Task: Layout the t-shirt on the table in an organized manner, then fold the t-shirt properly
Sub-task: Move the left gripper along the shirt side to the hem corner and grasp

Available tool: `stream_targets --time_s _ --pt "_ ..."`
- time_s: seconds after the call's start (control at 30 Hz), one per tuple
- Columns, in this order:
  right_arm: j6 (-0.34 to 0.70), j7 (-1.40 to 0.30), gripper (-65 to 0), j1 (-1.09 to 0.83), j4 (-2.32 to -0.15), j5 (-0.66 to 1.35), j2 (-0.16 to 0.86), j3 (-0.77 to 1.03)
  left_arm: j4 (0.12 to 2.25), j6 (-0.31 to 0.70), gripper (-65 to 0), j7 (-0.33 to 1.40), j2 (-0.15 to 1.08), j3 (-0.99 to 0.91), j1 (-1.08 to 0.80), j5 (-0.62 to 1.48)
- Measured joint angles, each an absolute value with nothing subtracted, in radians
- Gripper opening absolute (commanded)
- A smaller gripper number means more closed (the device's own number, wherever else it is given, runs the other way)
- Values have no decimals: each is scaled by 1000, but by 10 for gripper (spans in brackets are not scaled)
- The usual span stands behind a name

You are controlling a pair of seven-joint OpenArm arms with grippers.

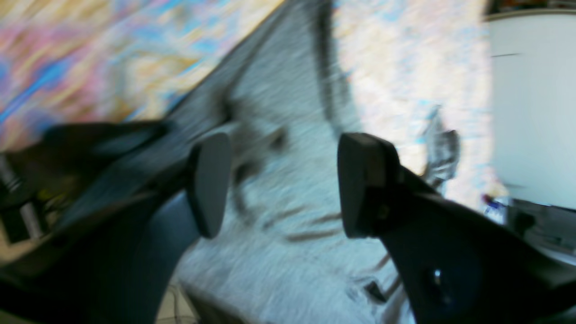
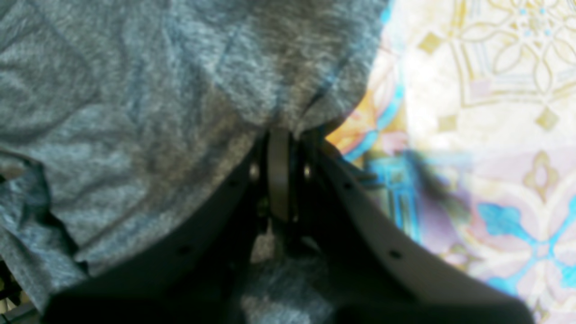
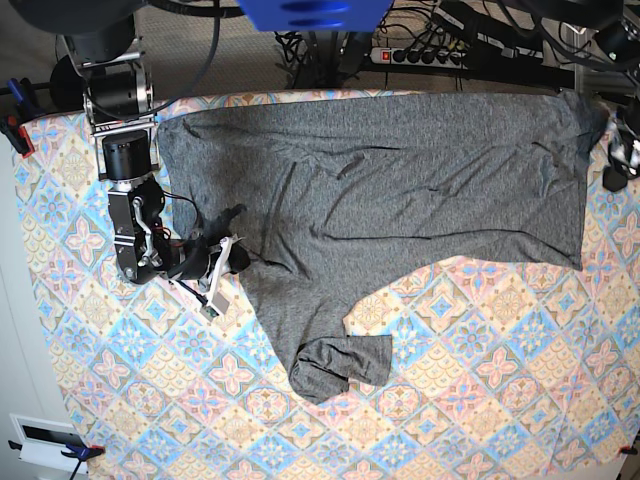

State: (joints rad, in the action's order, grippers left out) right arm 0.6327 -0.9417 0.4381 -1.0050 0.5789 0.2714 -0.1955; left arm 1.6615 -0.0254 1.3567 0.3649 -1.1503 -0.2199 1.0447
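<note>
The dark-grey t-shirt point(image 3: 400, 190) lies spread across the far half of the table point(image 3: 480, 400), with one long sleeve point(image 3: 335, 365) trailing toward the front and bunched at its end. My right gripper point(image 3: 228, 258) is at the shirt's left edge. In the right wrist view it point(image 2: 279, 135) is shut on a pinch of the shirt point(image 2: 135, 90) over the patterned table point(image 2: 495, 90). My left gripper point(image 1: 288, 184) is open over the shirt point(image 1: 279, 90), its fingers point(image 1: 209, 184) wide apart and empty; this view is motion-blurred. In the base view that arm point(image 3: 618, 150) sits at the shirt's right end.
A power strip point(image 3: 425, 55) and cables lie beyond the far table edge. My right gripper point(image 3: 14, 128) holds the cloth at the left edge. A white box point(image 3: 40, 435) sits at the front left corner. A white panel point(image 1: 531, 112) fills the right of the left wrist view.
</note>
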Motion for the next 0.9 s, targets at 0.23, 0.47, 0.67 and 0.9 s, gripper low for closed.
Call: stream_targets --time_s 0.23,0.47,0.67,0.9 --pt "634 -941 -650 439 -1003 580 271 -191 1247 -30 -279 1325 477 -990 141 822" --pt "633 -945 -650 438 -1005 579 270 -190 1000 -29 -297 1130 476 -734 307 596" --pt "633 -943 -650 438 -1005 579 271 -190 1000 -30 -417 1046 472 -642 305 555" --pt "633 -942 -650 438 -1005 579 271 -190 910 -28 -404 1031 582 -644 310 560"
